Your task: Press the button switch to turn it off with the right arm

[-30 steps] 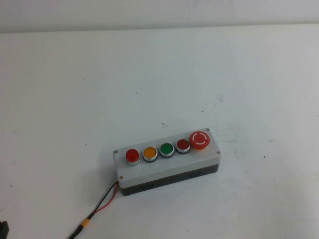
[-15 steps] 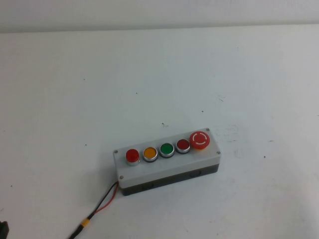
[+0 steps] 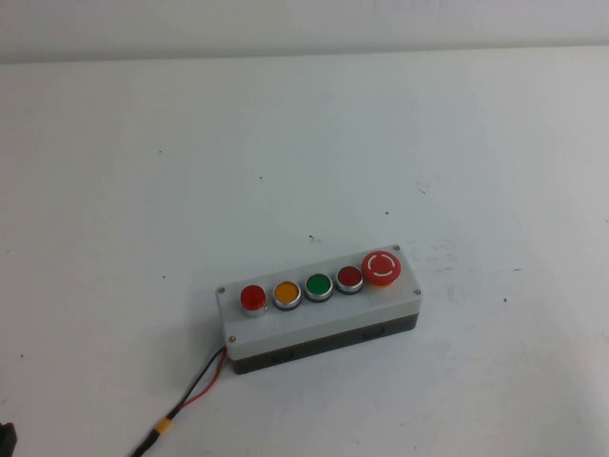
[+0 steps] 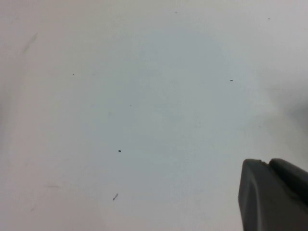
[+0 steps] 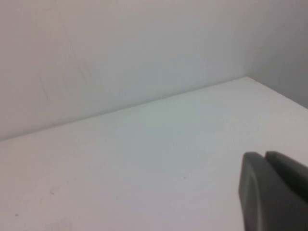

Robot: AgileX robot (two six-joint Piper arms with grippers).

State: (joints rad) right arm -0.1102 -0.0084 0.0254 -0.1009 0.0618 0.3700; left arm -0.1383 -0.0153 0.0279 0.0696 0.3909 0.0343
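Note:
The button switch [image 3: 252,298] is a small round bright-red button with a silver rim. It sits at the left end of the row on the grey box [image 3: 324,328], next to the orange button [image 3: 286,293]. Neither arm shows over the box in the high view. My right gripper [image 5: 263,155] shows only in the right wrist view, fingers pressed together, above bare white table near a wall. My left gripper [image 4: 266,162] shows in the left wrist view, fingers together, over bare table. The button switch is not in either wrist view.
Along the row after the orange button come a green button [image 3: 318,286], a darker red button [image 3: 349,278] and a big red mushroom button [image 3: 382,268]. Red and black wires [image 3: 195,390] run from the box's left end toward the front edge. A white wall stands behind the table.

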